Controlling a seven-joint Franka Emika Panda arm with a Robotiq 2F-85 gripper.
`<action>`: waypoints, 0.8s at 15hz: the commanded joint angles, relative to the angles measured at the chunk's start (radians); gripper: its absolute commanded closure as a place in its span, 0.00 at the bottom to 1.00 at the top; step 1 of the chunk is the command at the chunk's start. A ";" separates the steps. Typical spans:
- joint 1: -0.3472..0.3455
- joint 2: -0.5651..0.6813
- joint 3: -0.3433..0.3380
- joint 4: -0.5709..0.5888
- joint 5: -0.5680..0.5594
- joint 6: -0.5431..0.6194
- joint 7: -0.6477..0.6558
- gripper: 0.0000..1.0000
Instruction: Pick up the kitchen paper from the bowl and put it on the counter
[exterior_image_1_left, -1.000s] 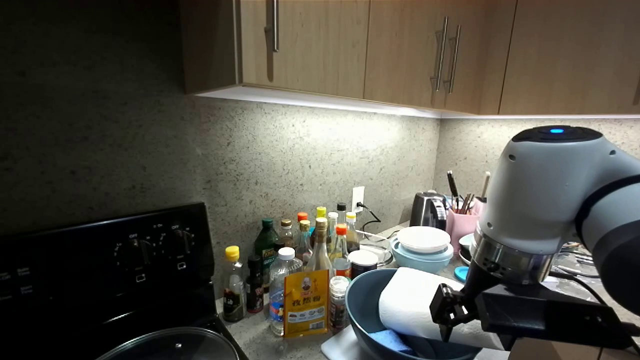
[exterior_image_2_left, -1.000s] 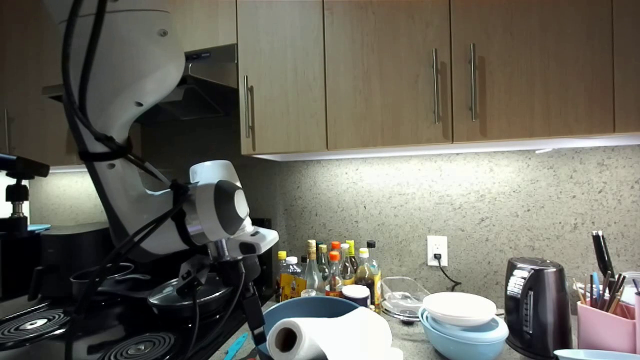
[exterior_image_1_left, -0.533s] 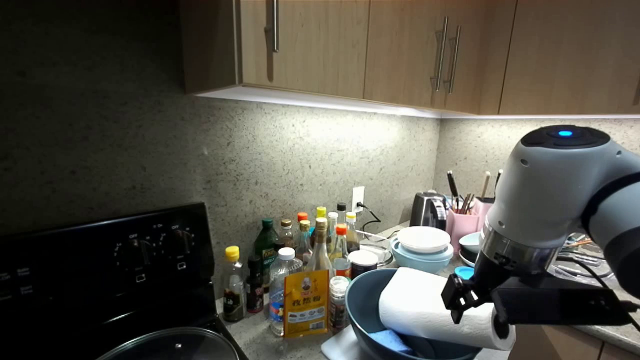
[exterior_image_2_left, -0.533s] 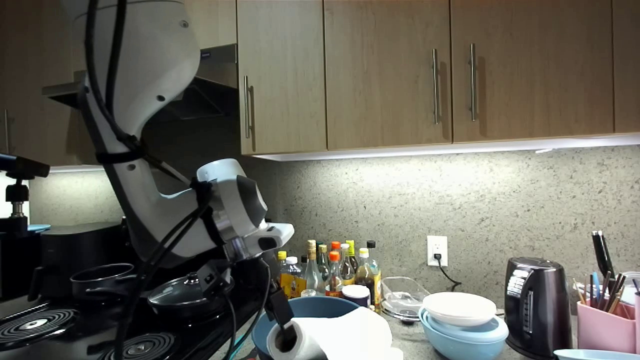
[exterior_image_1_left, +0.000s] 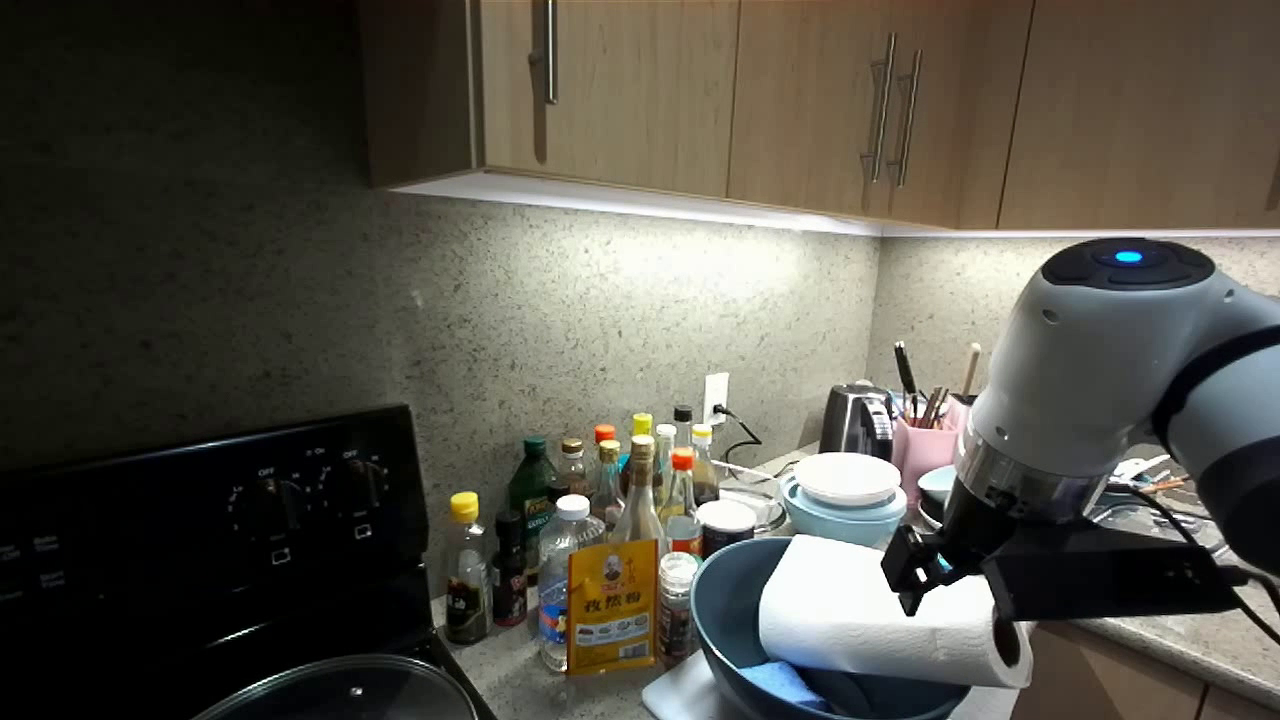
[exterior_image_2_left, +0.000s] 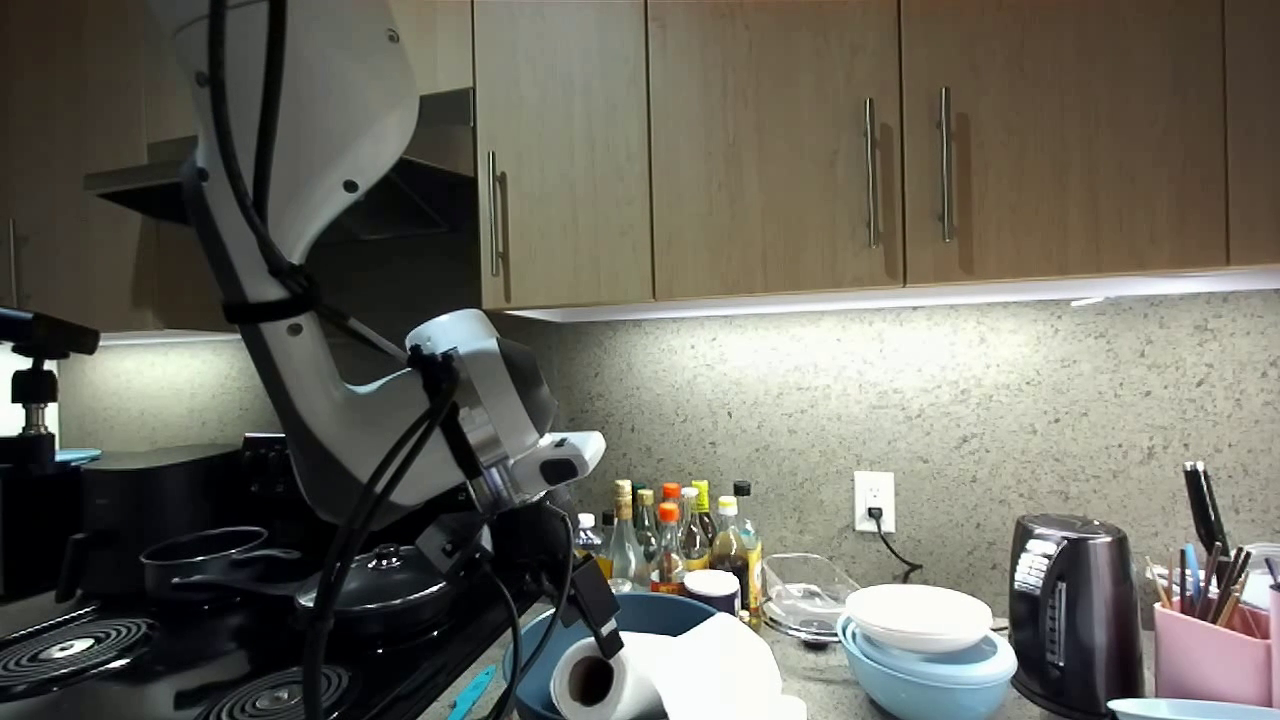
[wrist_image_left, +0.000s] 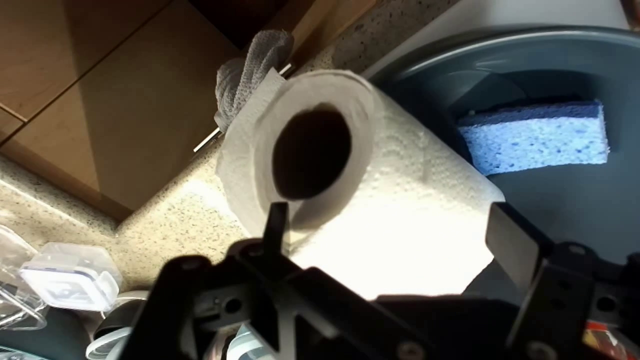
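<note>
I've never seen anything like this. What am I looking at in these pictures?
The machine is a jointed white robot arm with a black two-fingered gripper. Two pictures look on from outside; the close-up is taken from its wrist. The speckled beige stone counter carries assorted bottles with coloured caps and a large round blue-grey bowl. Inside are a blue sponge and a thick white paper-towel roll poking past the rim. Nothing looks held: the gripper is open, close to the roll.

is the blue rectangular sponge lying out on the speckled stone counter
No, in the wrist view the sponge lies inside the large round blue-grey bowl.
</note>
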 joint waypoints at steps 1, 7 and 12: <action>0.001 0.000 0.001 0.000 -0.002 -0.001 -0.003 0.00; 0.008 0.011 -0.002 0.001 0.033 0.023 -0.026 0.00; 0.018 0.050 -0.004 -0.014 0.144 0.151 -0.083 0.00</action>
